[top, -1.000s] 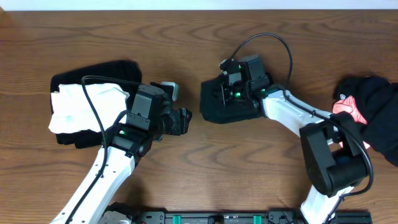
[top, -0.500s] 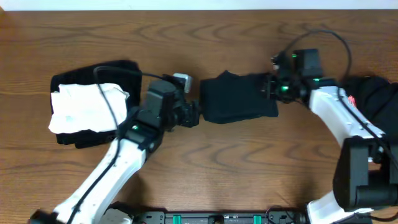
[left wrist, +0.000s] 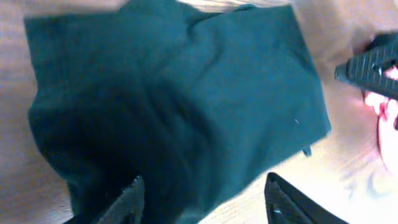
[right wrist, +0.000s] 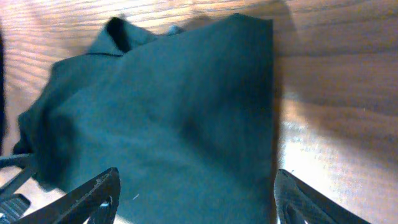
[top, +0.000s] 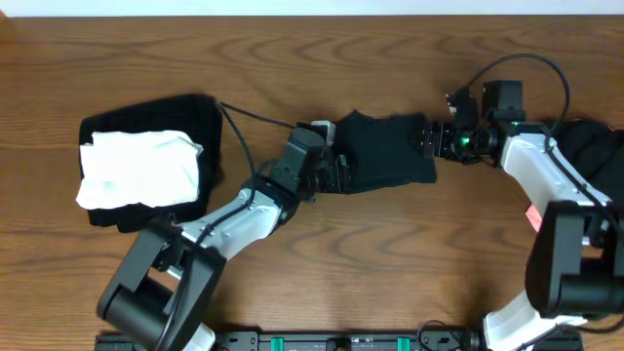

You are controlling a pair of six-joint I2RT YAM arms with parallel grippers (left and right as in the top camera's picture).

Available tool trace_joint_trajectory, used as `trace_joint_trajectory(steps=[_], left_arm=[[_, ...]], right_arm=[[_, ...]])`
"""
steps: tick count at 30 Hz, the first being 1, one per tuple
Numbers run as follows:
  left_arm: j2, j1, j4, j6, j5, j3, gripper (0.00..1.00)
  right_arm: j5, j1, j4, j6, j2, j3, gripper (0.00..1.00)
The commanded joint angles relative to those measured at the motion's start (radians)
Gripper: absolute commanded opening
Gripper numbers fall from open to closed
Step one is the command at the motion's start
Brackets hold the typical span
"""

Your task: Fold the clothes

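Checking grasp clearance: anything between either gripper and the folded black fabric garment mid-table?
Nothing visible. The folded black fabric garment lies on the brown wooden table, left gripper at its left edge, right gripper at its right edge, fingers of both spread, cloth right in front of them.

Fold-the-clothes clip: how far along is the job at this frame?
Done: a white garment lies folded atop a folded black garment at left. In hand: the left gripper and right gripper, both open, flank a compact black shirt mid-table. Left: the dark pile and a pink item at right.
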Motion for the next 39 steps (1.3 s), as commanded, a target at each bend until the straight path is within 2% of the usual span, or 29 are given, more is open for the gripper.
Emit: trace_joint_trajectory(steps=[1,7,9,14,18,20,24,25,28,35,39], left_arm=[[0.04,-0.002,0.018,-0.17,-0.029,0.008,0.6],[0.049,-0.002,0.059,-0.303,-0.059,0.008,0.6],[0.05,-0.002,0.058,-0.315,-0.073,0.008,0.6],[0.068,-0.002,0.05,-0.323,-0.072,0.008,0.59],[0.084,-0.002,0.009,-0.33,-0.073,0.008,0.59],[0.084,-0.002,-0.011,-0.329,-0.073,0.008,0.59],[0.084,-0.002,-0.017,-0.322,-0.072,0.008,0.59],[0.084,-0.002,-0.019,-0.321,-0.072,0.008,0.59],[0.084,-0.002,-0.027,-0.321,-0.072,0.008,0.59],[0.084,-0.002,-0.037,-0.322,-0.064,0.008,0.59],[0.084,-0.002,-0.037,-0.322,-0.045,0.008,0.59]], right_arm=[[0.005,-0.024,0.026,-0.02,0.07,0.005,0.76],[-0.045,-0.042,0.079,-0.013,0.143,0.005,0.76],[-0.097,-0.041,0.093,-0.013,0.16,0.005,0.74],[-0.189,-0.025,0.114,-0.014,0.198,0.005,0.5],[-0.189,-0.013,0.115,-0.045,0.201,0.005,0.45],[-0.188,-0.017,0.115,-0.045,0.201,0.005,0.33],[-0.188,-0.037,0.103,-0.043,0.182,0.006,0.04],[-0.186,-0.044,0.093,-0.043,0.169,0.006,0.02],[-0.132,-0.056,0.045,-0.042,0.099,0.006,0.01],[0.297,-0.003,-0.104,-0.055,-0.1,0.007,0.01],[0.438,0.034,-0.122,-0.055,-0.174,0.007,0.01]])
